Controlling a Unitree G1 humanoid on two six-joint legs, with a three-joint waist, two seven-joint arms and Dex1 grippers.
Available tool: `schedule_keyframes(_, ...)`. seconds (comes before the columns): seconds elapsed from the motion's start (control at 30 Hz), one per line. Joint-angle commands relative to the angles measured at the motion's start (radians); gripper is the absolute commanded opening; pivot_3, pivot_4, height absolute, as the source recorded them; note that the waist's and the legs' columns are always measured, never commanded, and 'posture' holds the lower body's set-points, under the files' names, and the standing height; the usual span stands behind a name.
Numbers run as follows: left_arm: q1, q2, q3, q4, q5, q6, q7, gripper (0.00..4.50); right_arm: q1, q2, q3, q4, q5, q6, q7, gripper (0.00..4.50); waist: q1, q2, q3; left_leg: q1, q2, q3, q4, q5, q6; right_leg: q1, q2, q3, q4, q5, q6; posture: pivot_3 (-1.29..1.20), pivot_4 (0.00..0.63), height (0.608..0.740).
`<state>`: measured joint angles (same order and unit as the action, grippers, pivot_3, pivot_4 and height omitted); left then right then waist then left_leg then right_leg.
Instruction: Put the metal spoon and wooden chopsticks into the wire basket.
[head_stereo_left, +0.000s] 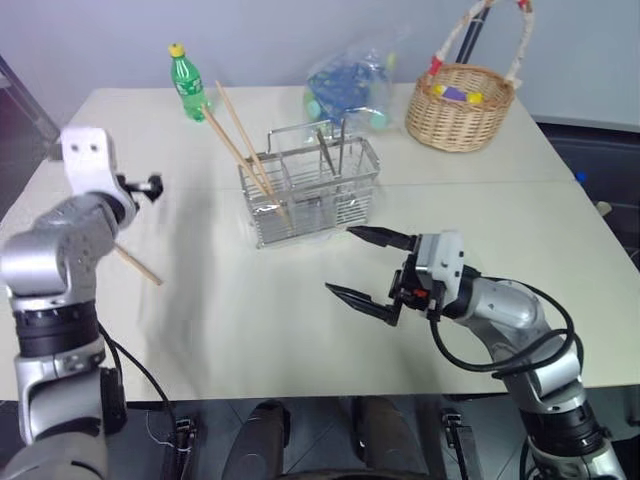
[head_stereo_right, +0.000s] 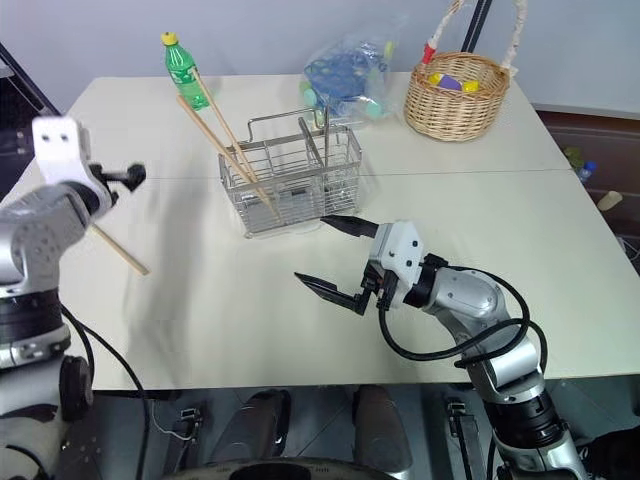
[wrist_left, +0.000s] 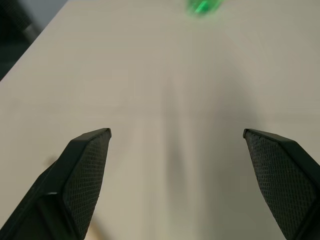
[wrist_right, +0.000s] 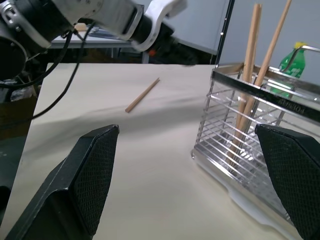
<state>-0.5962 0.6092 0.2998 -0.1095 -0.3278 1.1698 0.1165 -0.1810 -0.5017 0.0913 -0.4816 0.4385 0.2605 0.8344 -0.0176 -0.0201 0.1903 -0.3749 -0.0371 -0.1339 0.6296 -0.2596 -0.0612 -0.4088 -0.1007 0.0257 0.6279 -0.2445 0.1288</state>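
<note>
Chrome wire basket (head_stereo_left: 310, 190) is holding two tan wooden chopsticks (head_stereo_left: 238, 145); another stick (head_stereo_left: 138, 265) is lying beside the left gripper (head_stereo_left: 152, 186). Both it and the right gripper (head_stereo_left: 368, 268) are gaping empty. Pinching that thin stick risks rolling it away.

The right gripper (wrist_right: 187, 175) stands with its two black fingers (wrist_right: 85, 185) spread wide and nothing between them. Just ahead of one finger is the wire basket (wrist_right: 250, 150), with two wooden chopsticks (wrist_right: 252, 75) leaning upright inside it. Farther ahead, a single chopstick (wrist_right: 142, 95) lies flat on the cream table (wrist_right: 150, 160). Beyond it hovers the left gripper (wrist_right: 165, 42). A green bottle (wrist_right: 292, 62) shows behind the basket.
</note>
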Motion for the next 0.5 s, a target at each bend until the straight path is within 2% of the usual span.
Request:
schedule_keyframes(0.03,-0.050,-0.068,0.095,-0.078,0.057,0.117,0.104,4.45,-0.014,-0.004,-0.004,-0.003,0.019,-0.006,0.017,4.50,0.004,0.000,0.000,0.000,0.000,0.000,0.000,0.000,0.000,0.000,0.000,0.000,0.000,0.000,0.000,0.00,0.150,0.740)
schedule_keyframes(0.27,-0.093,-0.200,0.228,-0.085,0.165,0.243,0.212,4.45,0.005,0.007,0.003,-0.003,0.009,-0.008,0.013,4.50,-0.001,-0.001,0.000,0.000,0.000,0.000,0.000,0.000,-0.001,0.000,0.000,0.000,0.000,0.000,0.000,0.00,0.150,0.740)
schedule_keyframes(0.5,-0.086,-0.288,0.339,-0.050,0.231,0.246,0.245,4.45,0.027,0.007,-0.007,-0.012,0.000,-0.010,-0.010,4.50,0.002,-0.001,-0.001,0.000,0.000,0.000,0.000,0.001,-0.001,0.000,0.000,0.000,0.000,0.000,0.000,0.00,0.150,0.740)
